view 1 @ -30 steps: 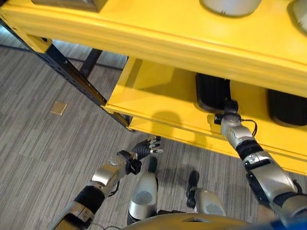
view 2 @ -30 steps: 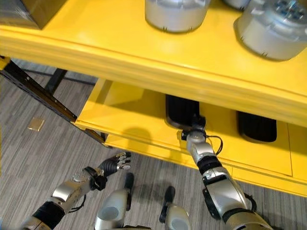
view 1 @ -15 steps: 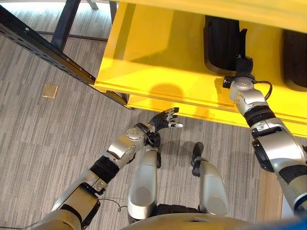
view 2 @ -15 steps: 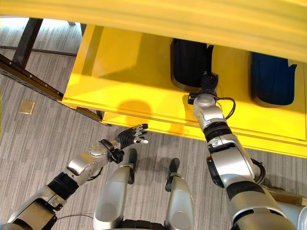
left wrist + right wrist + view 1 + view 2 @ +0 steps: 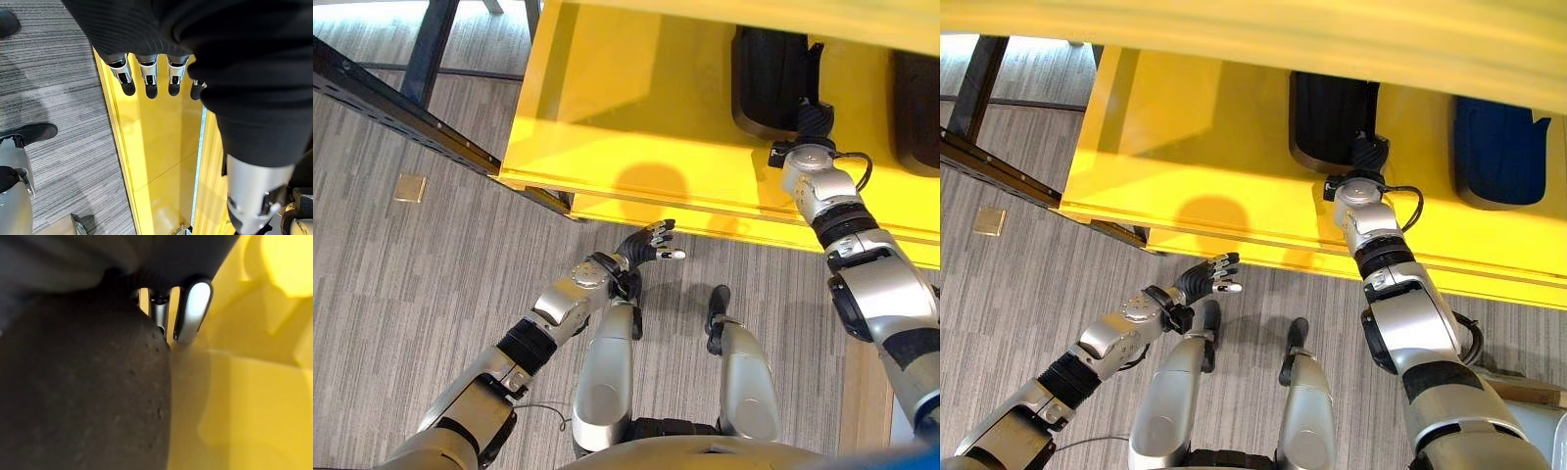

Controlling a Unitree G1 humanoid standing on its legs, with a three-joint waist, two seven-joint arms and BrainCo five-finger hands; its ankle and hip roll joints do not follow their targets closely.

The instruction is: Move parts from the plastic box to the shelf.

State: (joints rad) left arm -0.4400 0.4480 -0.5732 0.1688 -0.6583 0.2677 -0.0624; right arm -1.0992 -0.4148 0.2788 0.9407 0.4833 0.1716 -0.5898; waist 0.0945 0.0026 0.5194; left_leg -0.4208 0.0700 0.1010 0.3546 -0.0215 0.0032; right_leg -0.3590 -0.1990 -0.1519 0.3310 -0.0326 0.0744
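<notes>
On the lower yellow shelf (image 5: 636, 147), a dark, rounded black part (image 5: 766, 83) lies toward the back, and the right hand (image 5: 812, 119) reaches in against its near right edge. From the right wrist view, that part (image 5: 83, 387) sits pressed close under the hand, with silver fingers (image 5: 193, 308) showing just past its rim against the yellow board; whether those fingers curl round the part or merely rest beside it cannot be told. A second black part (image 5: 915, 108) lies on the same shelf, further to the right and apart from the first.

Below the shelf's front edge, the left hand (image 5: 646, 245) hovers over the grey striped carpet (image 5: 411, 284), its fingers spread and relaxed, holding nothing. A small tan square tile (image 5: 410, 187) lies on the carpet, well to the left, near the black metal frame rail (image 5: 401, 108) of the shelving.
</notes>
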